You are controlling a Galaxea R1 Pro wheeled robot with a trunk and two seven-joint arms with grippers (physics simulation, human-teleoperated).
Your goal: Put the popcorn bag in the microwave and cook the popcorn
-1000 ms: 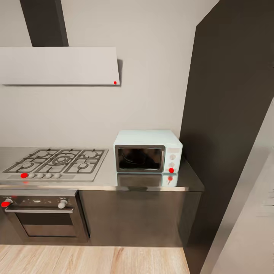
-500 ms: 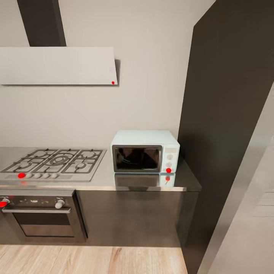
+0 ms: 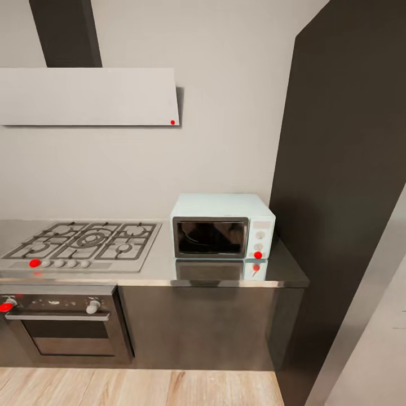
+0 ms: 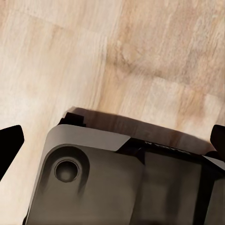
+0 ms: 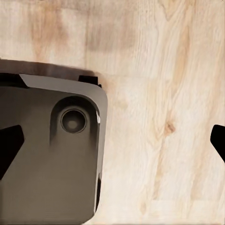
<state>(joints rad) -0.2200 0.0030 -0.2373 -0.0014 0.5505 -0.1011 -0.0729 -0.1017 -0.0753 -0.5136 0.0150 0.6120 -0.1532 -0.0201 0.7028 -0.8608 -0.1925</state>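
Robot facing the microwave (image 3: 223, 234), door shut, sitting on the countertop (image 3: 158, 270) beside the hob (image 3: 84, 243); both grippers hanging over floor, jaws wide and empty; bag unseen, fetching and heating remaining.

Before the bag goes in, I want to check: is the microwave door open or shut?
Shut: the microwave door lies flush with its front on the countertop.

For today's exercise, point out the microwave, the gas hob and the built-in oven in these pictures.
microwave (image 3: 210, 237): head view, on its dark glass door.
gas hob (image 3: 84, 241): head view, on the centre burner grate.
built-in oven (image 3: 62, 330): head view, on its dark door below the bar handle.
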